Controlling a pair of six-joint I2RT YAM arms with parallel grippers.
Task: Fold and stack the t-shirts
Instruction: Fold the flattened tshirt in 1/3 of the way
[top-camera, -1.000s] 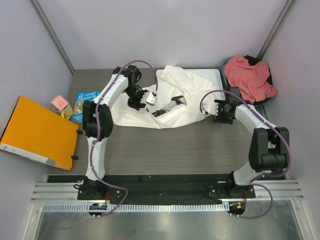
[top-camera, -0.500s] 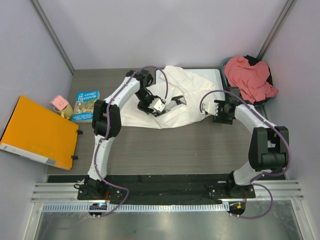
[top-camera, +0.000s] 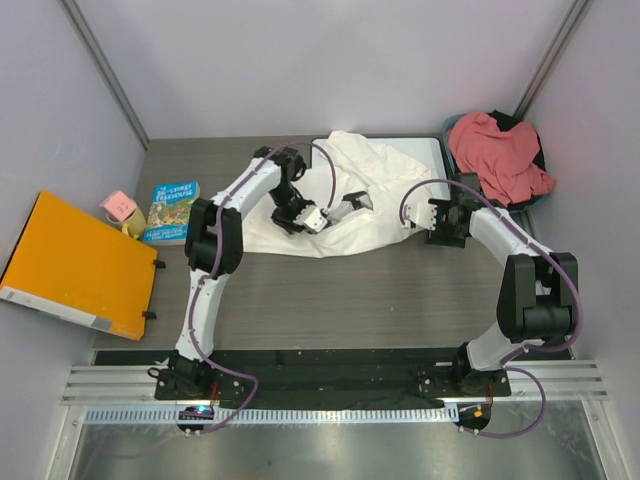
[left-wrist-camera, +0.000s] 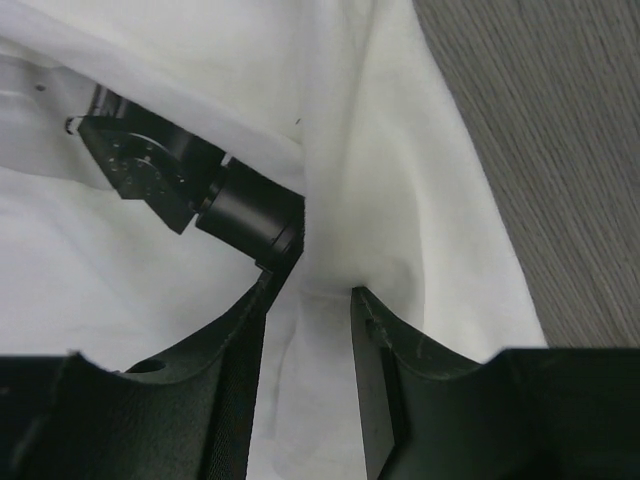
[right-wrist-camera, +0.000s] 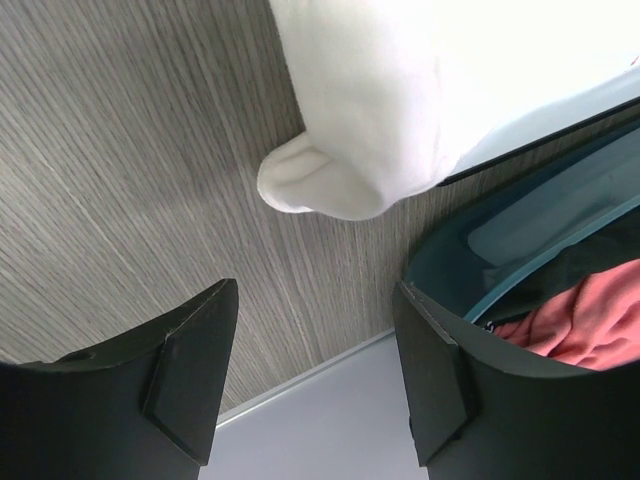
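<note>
The white t-shirt (top-camera: 375, 175) lies crumpled over the whiteboard (top-camera: 432, 150) at the back middle of the table. My left gripper (top-camera: 336, 211) is down on its left part. In the left wrist view its fingers straddle a raised fold of the white t-shirt (left-wrist-camera: 400, 150), and the left gripper (left-wrist-camera: 318, 290) is open with cloth filling the gap. The salmon pink t-shirt (top-camera: 497, 150) is heaped in a blue basket (top-camera: 452, 128) at the back right. My right gripper (top-camera: 458, 196) hovers open and empty between the white shirt's edge (right-wrist-camera: 400, 90) and the basket (right-wrist-camera: 470, 260).
A black and grey print shows on the white cloth just ahead of my left fingers. An orange folder (top-camera: 75, 265), a blue book (top-camera: 170, 210) and a small pink box (top-camera: 118, 205) lie at the left. Walls close in on three sides.
My left arm has shifted slightly and lowered onto the cloth, and its jaws have narrowed around a fold. The right arm has stayed still.
</note>
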